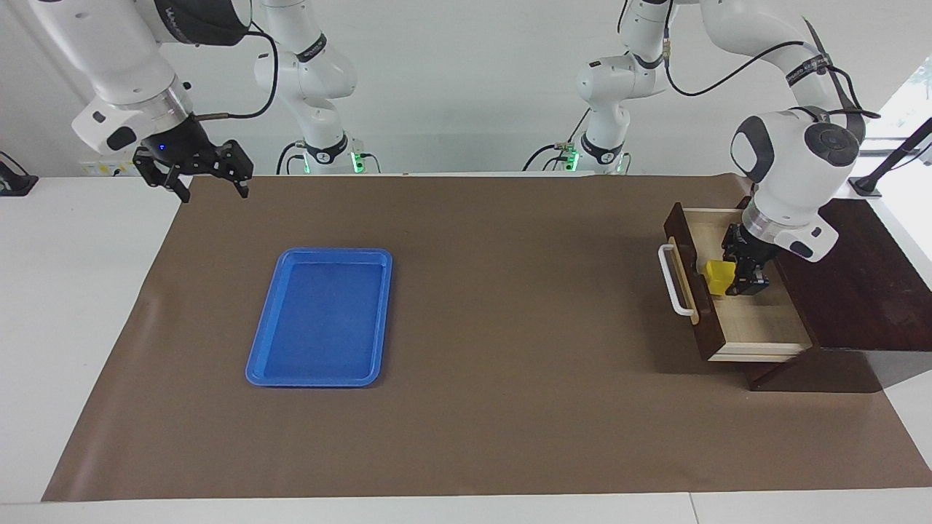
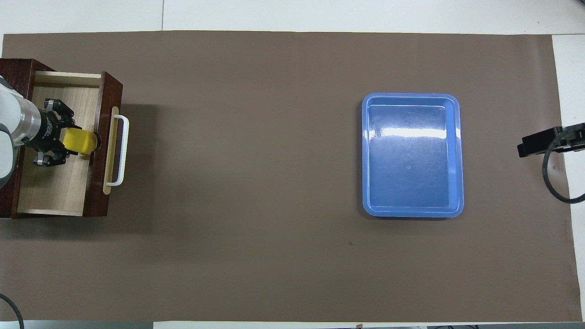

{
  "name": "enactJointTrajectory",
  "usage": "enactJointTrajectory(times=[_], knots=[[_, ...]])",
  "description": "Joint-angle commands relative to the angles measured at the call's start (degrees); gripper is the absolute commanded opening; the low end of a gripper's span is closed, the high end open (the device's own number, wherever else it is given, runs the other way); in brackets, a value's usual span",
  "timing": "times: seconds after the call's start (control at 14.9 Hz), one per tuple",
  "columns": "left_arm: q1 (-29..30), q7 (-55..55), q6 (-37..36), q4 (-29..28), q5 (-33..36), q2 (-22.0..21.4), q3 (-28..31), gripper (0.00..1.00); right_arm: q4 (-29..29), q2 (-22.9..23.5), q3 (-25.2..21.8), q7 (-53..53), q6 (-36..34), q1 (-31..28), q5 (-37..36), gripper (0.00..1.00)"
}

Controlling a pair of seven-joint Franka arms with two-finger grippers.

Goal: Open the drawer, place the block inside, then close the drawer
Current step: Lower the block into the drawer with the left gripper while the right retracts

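Note:
The drawer (image 1: 757, 320) (image 2: 55, 187) stands pulled out of its dark wooden box, white bar handle (image 1: 673, 280) (image 2: 119, 151) toward the table's middle. My left gripper (image 1: 730, 279) (image 2: 68, 141) reaches down into it, shut on the small yellow block (image 1: 719, 277) (image 2: 81, 140). The block sits low in the pale interior, close against the drawer's front panel. Whether it rests on the drawer floor I cannot tell. My right gripper (image 1: 212, 191) hangs open and empty over the mat's edge at the right arm's end. Only a black part of the right gripper (image 2: 541, 144) shows in the overhead view.
A blue tray (image 1: 320, 252) (image 2: 411, 96) with nothing in it lies on the brown mat (image 1: 510, 327) toward the right arm's end. The dark wooden box (image 1: 866, 291) stands at the left arm's end of the table.

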Motion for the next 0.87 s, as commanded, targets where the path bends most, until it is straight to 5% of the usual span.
enactJointTrajectory(times=[0.0, 0.07, 0.13, 0.81], knots=[[0.77, -0.83, 1.26, -2.29, 0.90, -2.12, -0.06, 0.21, 0.95, -0.63, 2.20, 1.28, -3.90, -2.60, -0.28, 1.00], [0.85, -0.74, 0.91, -2.12, 0.90, -2.12, -0.06, 0.68, 1.13, -0.63, 2.20, 2.95, -4.00, -2.60, -0.28, 1.00], [0.77, -0.83, 0.73, -1.94, 0.90, -2.12, -0.06, 1.00, 1.04, -0.54, 2.11, 3.23, -3.83, -2.60, -0.28, 1.00], [-0.11, 1.36, -14.21, 7.38, 0.03, -7.82, -0.33, 1.00, 0.78, 2.45, -0.26, 3.50, -0.75, -0.32, -0.28, 1.00]])
